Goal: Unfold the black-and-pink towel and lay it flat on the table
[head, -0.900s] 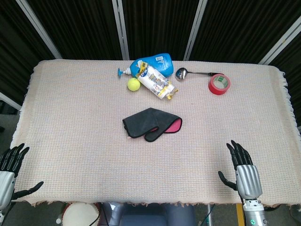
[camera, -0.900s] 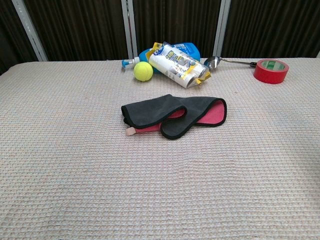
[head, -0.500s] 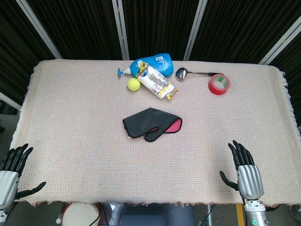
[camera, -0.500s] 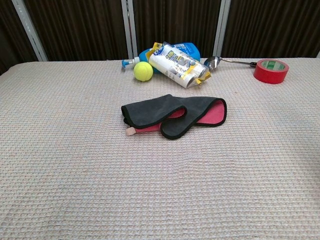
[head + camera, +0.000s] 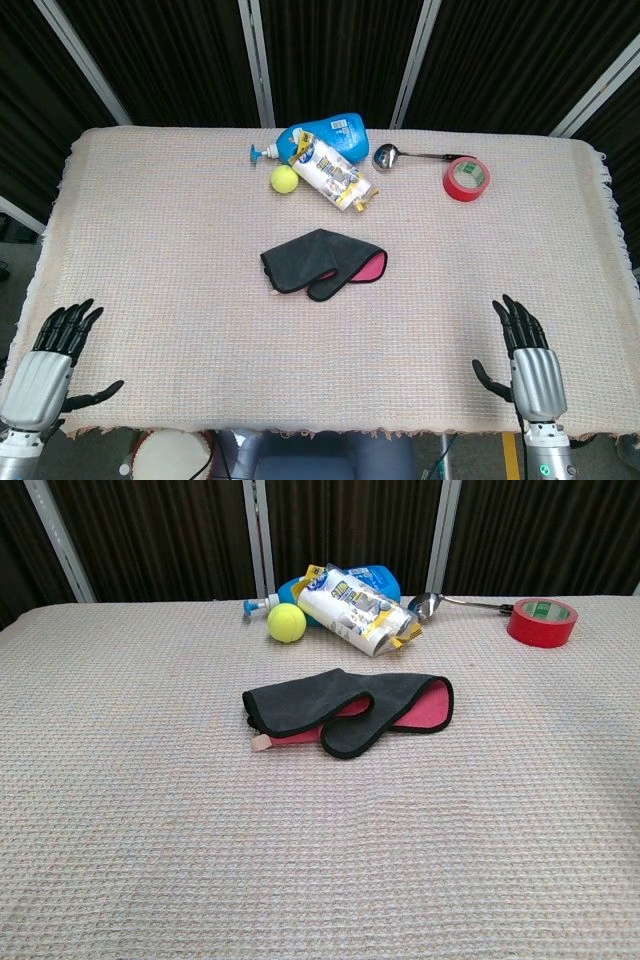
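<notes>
Charcoal-black towel [image 5: 322,264] flashing a hot-pink lining sits on the pale beige waffle-weave tablecloth [image 5: 150,240], with a yellow-green tennis ball [image 5: 284,179], a blue bottle [image 5: 330,133], a white-and-yellow printed packet [image 5: 333,174] and a red tape roll [image 5: 466,178] up at twelve o'clock, silver-and-black hands [image 5: 531,366] down at six.

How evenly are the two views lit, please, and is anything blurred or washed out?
Head view: even, soft light, only faint shadows under the towel; both hands sharp, the left hand and right hand; the backdrop is near black. Chest view: equally even, the towel and ball crisp, with slight glare on the spoon; no hands show.
</notes>
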You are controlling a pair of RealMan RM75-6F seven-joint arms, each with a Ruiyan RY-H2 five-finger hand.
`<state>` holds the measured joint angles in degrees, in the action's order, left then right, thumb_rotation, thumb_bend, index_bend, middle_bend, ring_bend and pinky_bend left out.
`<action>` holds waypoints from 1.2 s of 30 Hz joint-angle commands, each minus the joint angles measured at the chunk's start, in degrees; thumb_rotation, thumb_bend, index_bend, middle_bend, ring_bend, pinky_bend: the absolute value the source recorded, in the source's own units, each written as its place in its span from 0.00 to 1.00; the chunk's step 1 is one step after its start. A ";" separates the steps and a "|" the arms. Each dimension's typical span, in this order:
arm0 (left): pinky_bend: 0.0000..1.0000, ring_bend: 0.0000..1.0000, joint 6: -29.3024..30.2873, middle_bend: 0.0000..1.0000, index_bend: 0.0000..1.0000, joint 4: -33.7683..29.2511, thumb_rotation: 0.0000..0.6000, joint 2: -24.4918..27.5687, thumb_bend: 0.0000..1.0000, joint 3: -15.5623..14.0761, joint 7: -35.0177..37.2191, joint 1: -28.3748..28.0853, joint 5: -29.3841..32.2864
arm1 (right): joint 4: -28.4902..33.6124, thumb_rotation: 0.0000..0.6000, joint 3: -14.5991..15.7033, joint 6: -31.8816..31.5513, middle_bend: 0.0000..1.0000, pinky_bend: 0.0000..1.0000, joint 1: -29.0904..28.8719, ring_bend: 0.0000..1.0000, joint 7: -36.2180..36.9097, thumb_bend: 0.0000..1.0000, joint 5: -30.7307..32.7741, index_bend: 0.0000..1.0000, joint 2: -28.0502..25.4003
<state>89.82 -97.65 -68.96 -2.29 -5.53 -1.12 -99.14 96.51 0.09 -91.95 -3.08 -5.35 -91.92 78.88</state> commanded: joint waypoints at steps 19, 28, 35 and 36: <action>0.01 0.00 -20.96 0.00 0.07 0.72 1.00 -22.89 0.07 16.82 -30.68 -21.86 19.95 | -0.16 1.00 -2.77 2.06 0.01 0.09 -0.30 0.00 2.94 0.31 3.35 0.00 -0.78; 0.01 0.00 -24.21 0.00 0.08 11.39 1.00 -34.40 0.07 18.98 -37.81 -29.89 25.13 | -0.53 1.00 -3.67 3.24 0.01 0.09 -0.55 0.00 4.05 0.31 4.97 0.00 -0.85; 0.01 0.00 -25.23 0.01 0.10 18.36 1.00 -39.51 0.10 19.46 -38.18 -33.78 26.31 | -0.93 1.00 -4.63 3.71 0.01 0.09 -0.71 0.00 4.80 0.31 6.27 0.00 -0.87; 0.01 0.00 -25.30 0.01 0.10 19.31 1.00 -40.09 0.10 19.49 -38.14 -34.22 26.34 | -0.97 1.00 -4.78 3.71 0.01 0.09 -0.71 0.00 4.95 0.31 6.45 0.00 -0.88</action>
<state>64.97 -80.16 -107.58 17.00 -43.52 -34.10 -73.17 95.59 -4.60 -88.26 -3.78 -0.49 -85.57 78.01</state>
